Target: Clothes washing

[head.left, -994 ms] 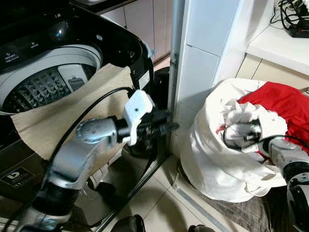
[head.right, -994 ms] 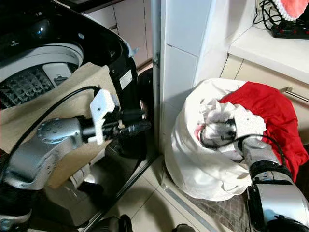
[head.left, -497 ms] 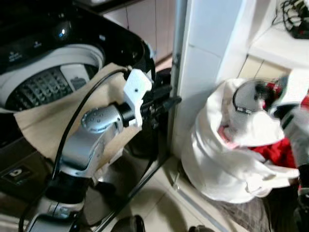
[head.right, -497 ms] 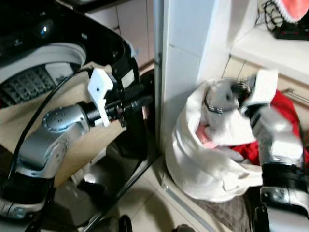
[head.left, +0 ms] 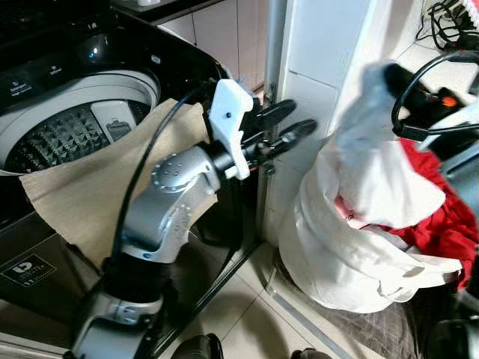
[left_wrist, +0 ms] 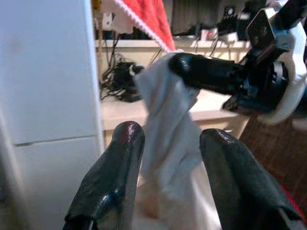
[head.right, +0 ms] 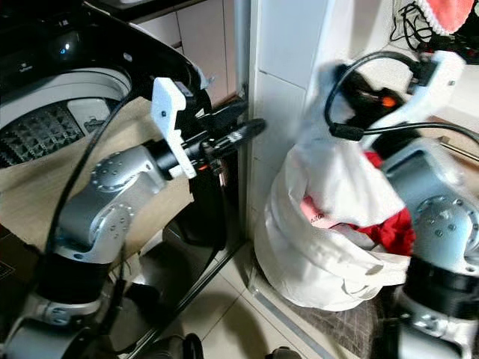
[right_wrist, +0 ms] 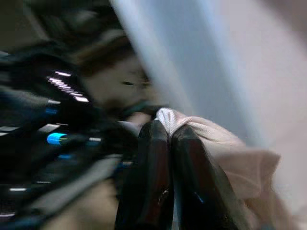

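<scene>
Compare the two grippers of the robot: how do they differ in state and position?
The left gripper is open and holds nothing, while the right gripper is shut on a white garment. The left gripper reaches out beside the washing machine; the right gripper is raised above the laundry bag. Both have two black fingers.

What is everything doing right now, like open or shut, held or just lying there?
washing machine: lid open, drum showing.
beige cloth: draped over the machine's front edge.
white garment: lifted, pinched by the right gripper, fingers shut.
left gripper: open, holding nothing.
white laundry bag: open, on the floor.
red garment: lying in the bag.
</scene>
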You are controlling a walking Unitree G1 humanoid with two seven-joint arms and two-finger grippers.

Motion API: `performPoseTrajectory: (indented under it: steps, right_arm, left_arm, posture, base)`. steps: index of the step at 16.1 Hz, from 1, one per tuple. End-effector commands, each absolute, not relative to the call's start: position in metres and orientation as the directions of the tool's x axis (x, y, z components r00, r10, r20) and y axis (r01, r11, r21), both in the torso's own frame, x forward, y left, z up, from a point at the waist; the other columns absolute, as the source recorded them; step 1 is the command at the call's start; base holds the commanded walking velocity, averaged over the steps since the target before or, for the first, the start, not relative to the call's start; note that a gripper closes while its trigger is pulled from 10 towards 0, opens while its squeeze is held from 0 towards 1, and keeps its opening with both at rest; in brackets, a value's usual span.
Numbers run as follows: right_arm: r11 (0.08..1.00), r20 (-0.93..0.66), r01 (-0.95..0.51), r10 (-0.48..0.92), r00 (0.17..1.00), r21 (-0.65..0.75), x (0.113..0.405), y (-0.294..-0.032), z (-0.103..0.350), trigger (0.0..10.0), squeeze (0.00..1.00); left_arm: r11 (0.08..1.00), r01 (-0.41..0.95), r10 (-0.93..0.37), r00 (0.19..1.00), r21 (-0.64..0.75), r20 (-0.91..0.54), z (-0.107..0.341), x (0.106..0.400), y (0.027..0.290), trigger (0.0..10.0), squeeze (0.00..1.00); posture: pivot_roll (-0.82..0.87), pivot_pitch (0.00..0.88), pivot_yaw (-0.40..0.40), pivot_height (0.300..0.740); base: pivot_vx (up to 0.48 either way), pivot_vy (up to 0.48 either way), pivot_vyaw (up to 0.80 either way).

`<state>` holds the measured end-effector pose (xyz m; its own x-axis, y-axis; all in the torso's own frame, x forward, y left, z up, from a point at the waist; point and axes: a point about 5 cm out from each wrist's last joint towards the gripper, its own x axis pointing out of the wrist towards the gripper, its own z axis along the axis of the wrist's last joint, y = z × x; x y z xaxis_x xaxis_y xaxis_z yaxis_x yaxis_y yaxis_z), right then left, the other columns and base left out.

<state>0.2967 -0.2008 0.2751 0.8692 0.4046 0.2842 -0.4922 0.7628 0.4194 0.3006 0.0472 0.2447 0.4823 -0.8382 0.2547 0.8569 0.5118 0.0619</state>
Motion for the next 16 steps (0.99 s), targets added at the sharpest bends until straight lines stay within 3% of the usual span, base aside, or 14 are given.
performPoseTrajectory:
  steps: [1, 7, 8, 10, 14, 15, 16]
  right_arm:
    - [0.719, 0.324, -0.572, 0.473, 0.819, 0.396, 0.29, -0.186, 0.288, 0.0, 0.0]
    - [0.522, 0.429, -0.722, 0.582, 0.691, 0.455, 0.274, -0.159, 0.314, 0.0, 0.0]
    - [0.467, 0.461, -0.745, 0.59, 0.663, 0.476, 0.271, -0.156, 0.319, 0.0, 0.0]
    - [0.392, 0.497, -0.774, 0.603, 0.624, 0.497, 0.266, -0.154, 0.323, 0.0, 0.0]
    - [0.379, 0.459, -0.766, 0.633, 0.624, 0.519, 0.262, -0.149, 0.32, 0.0, 0.0]
    - [0.377, 0.454, -0.765, 0.636, 0.623, 0.522, 0.261, -0.148, 0.319, 0.0, 0.0]
    - [0.375, 0.453, -0.764, 0.638, 0.623, 0.524, 0.26, -0.147, 0.319, 0.0, 0.0]
  left_arm:
    - [0.501, 0.862, -0.844, 0.466, 0.08, 0.265, 0.251, 0.301, 0.042, 10.0, 1.0]
    - [0.512, 0.855, -0.834, 0.473, 0.078, 0.286, 0.251, 0.302, 0.032, 10.0, 1.0]
    - [0.508, 0.857, -0.837, 0.468, 0.085, 0.284, 0.25, 0.301, 0.032, 10.0, 0.0]
    - [0.518, 0.85, -0.83, 0.473, 0.096, 0.294, 0.25, 0.301, 0.032, 10.0, 0.0]
    - [0.513, 0.852, -0.83, 0.462, 0.103, 0.313, 0.251, 0.302, 0.029, 10.0, 0.0]
    - [0.507, 0.857, -0.832, 0.457, 0.096, 0.314, 0.25, 0.302, 0.029, 9.6, 0.0]
    - [0.509, 0.856, -0.829, 0.461, 0.088, 0.316, 0.25, 0.302, 0.03, 4.0, 0.0]
  posture:
    - [-0.15, 0.027, 0.048, 0.74]
    - [-0.15, 0.026, 0.036, 0.74]
    - [-0.15, 0.025, 0.035, 0.74]
    - [-0.15, 0.025, 0.034, 0.74]
    - [-0.15, 0.025, 0.036, 0.74]
    - [-0.15, 0.024, 0.037, 0.74]
    - [-0.15, 0.024, 0.038, 0.74]
  base:
    - [0.0, 0.0, 0.0]
    - [0.0, 0.0, 0.0]
    - [0.0, 0.0, 0.0]
    - [0.0, 0.0, 0.0]
    - [0.0, 0.0, 0.0]
    - [0.0, 0.0, 0.0]
    - [0.0, 0.0, 0.0]
